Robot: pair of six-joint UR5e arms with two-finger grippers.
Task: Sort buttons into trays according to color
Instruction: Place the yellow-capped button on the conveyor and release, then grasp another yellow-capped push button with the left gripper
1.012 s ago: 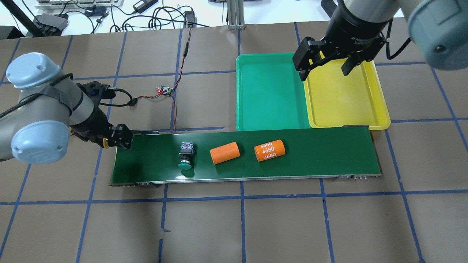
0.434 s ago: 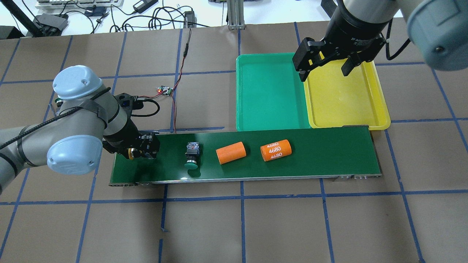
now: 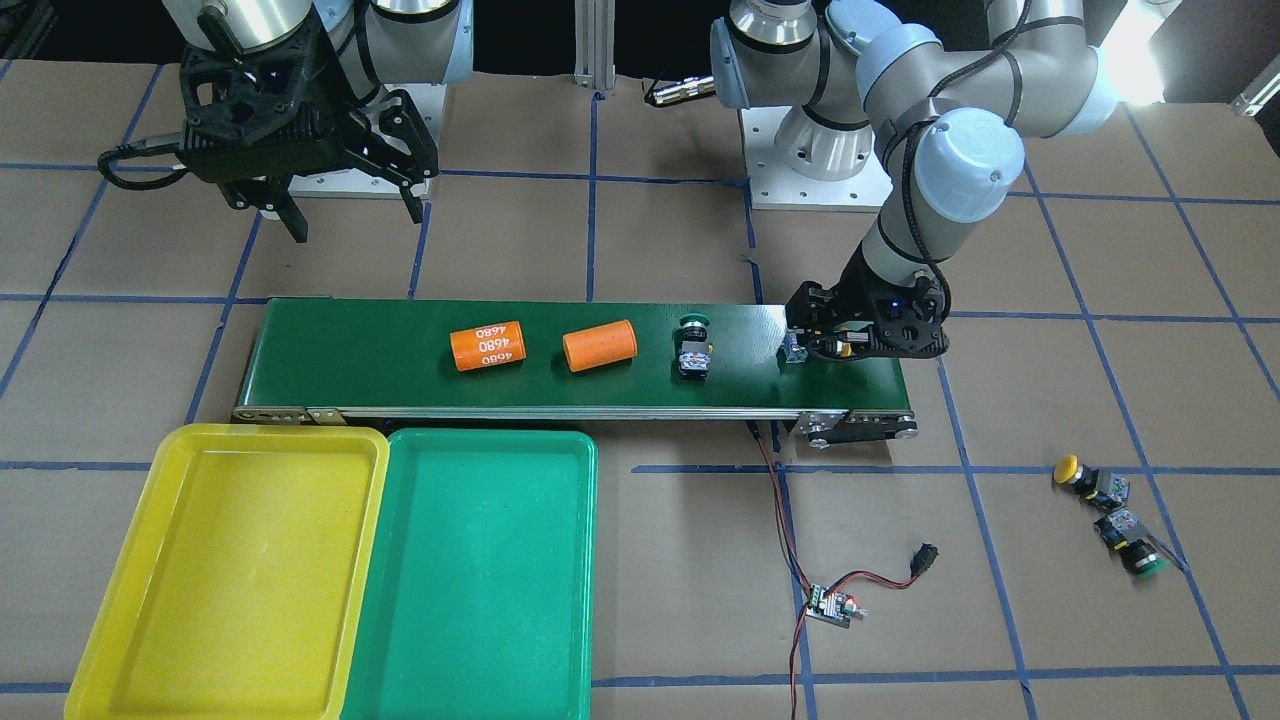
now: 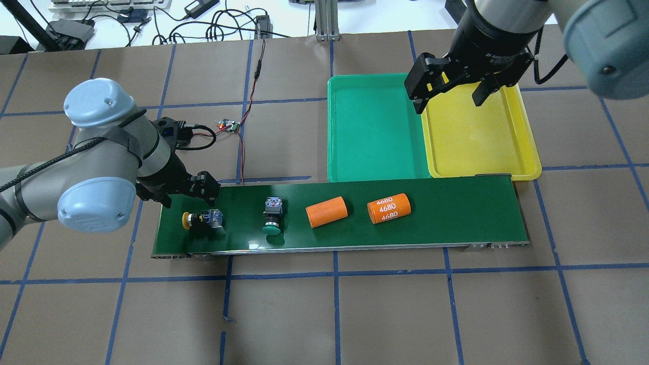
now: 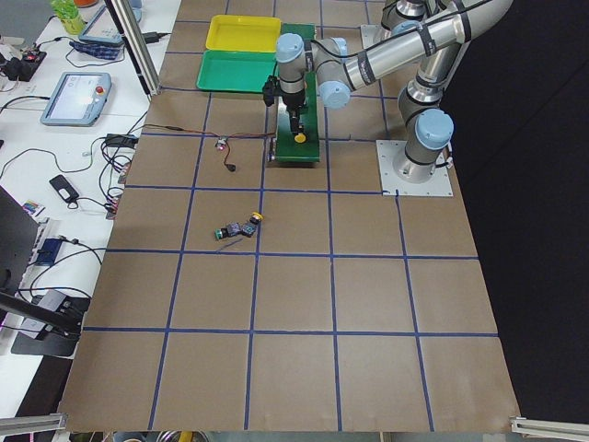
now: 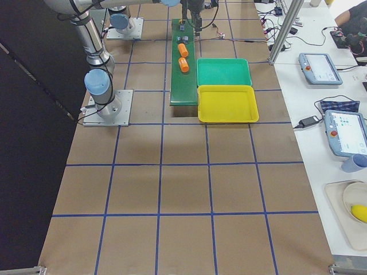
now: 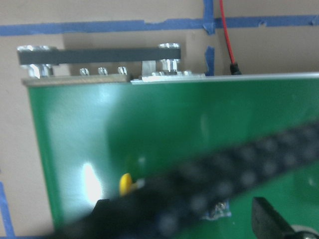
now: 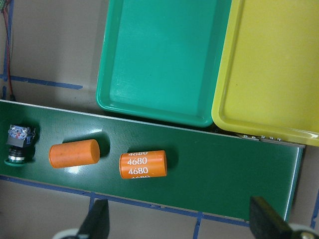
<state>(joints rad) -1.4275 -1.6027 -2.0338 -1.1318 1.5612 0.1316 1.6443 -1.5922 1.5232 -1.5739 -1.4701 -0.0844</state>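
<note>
**A:** What's the move here? The yellow button point(image 4: 200, 220) lies on its side at the left end of the belt point(image 4: 456, 213). The left end effector point(image 4: 188, 195) hovers just over it, jaws spread, gripping nothing.

**B:** I'd lift straight up so no finger clips it, then go for the spare yellow point(image 3: 1088, 480) and spare green point(image 3: 1130, 543). Those two sit on the desk point(image 4: 324, 314), well off that end of the belt.

**A:** And the right end effector point(image 4: 448, 99)?

**B:** Wide open and empty, parked above the seam between the trays. The green button point(image 4: 272, 215) is on the belt, cap toward the robot. My guess is that's its pick. Pinch the switch block, not the round cap, and skip the plain cylinder point(image 4: 327, 212) and the 4680 cylinder point(image 4: 389, 208) on the way.

**A:** Anything in the trays?

**B:** Nope. The green tray point(image 4: 375, 132) and yellow tray point(image 4: 481, 137) are both bare. They're side by side, rims touching, snug against the belt's far edge.
</note>
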